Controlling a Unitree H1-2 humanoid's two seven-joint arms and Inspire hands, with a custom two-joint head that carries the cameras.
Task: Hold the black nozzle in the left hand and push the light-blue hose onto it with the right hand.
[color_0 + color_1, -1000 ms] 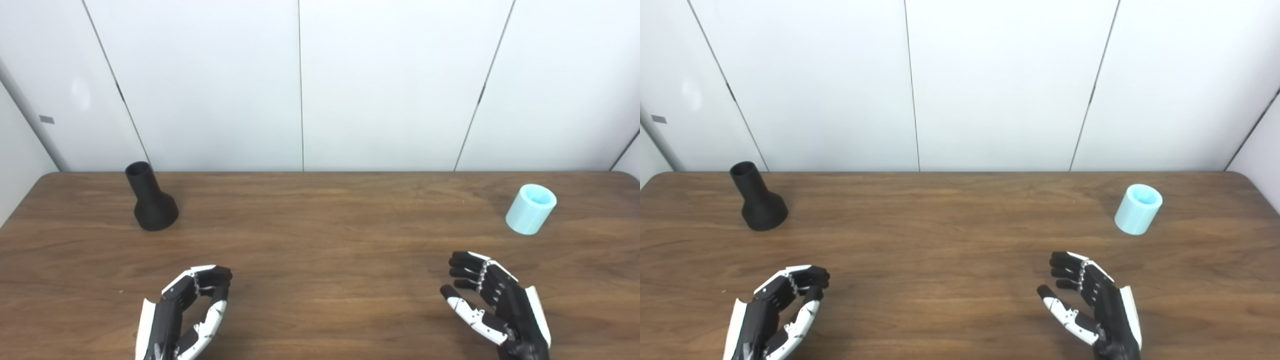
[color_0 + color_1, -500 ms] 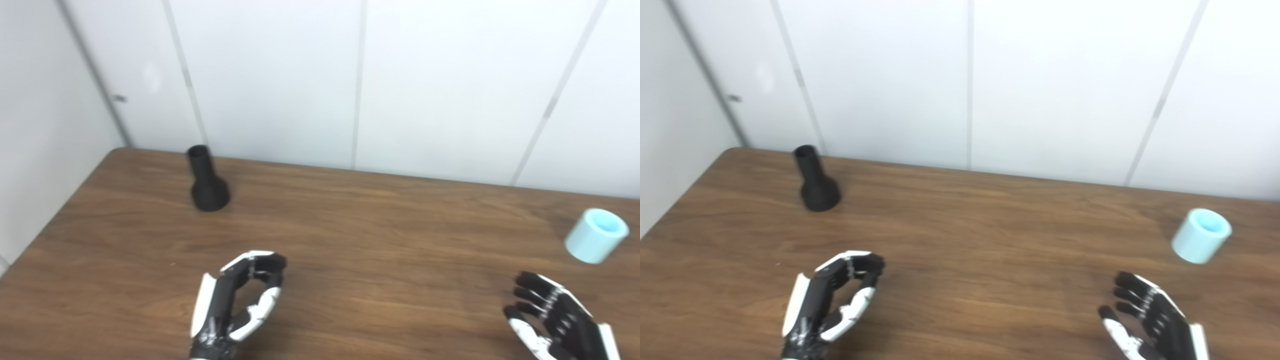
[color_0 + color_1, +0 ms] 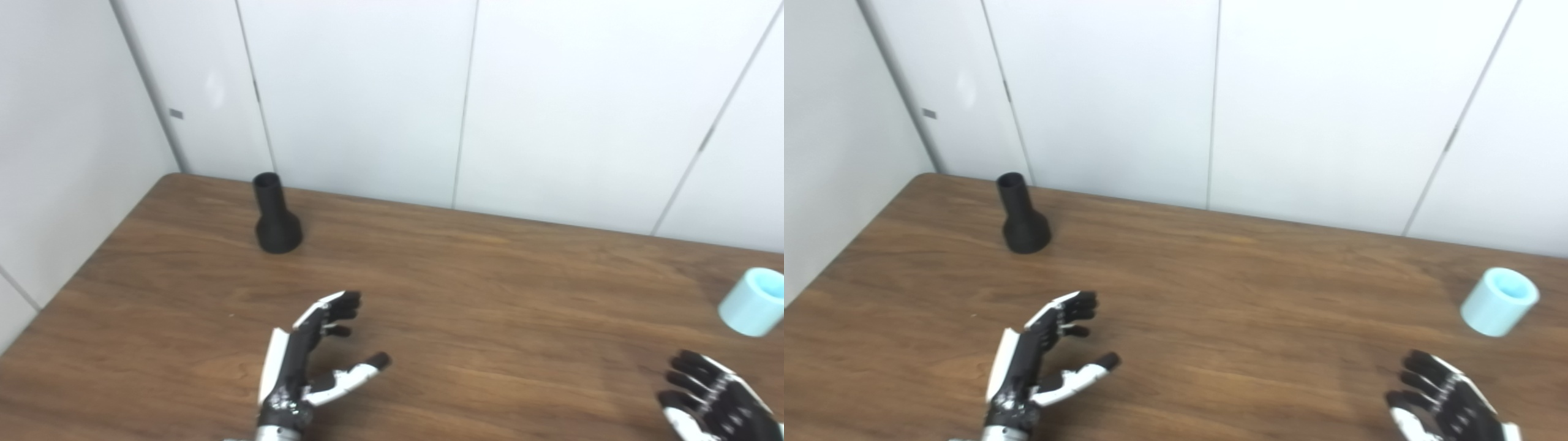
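Left hand [image 3: 306, 367] and right hand [image 3: 1448, 407] showing black fingers, white plates along backs and thumbs; left wrist silver.

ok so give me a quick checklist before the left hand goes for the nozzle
1. Nozzle upright on its wide base, narrow end up: ok.
2. Left hand open, fingers spread, holding nothing: ok.
3. Table between left hand and nozzle free of obstacles: ok.
4. Left hand at the nozzle: not ok, it is well short of it.
5. Hose standing apart near the right table edge, untouched: ok.
6. Right hand open and empty: ok, though partly cut off by the picture's edge.
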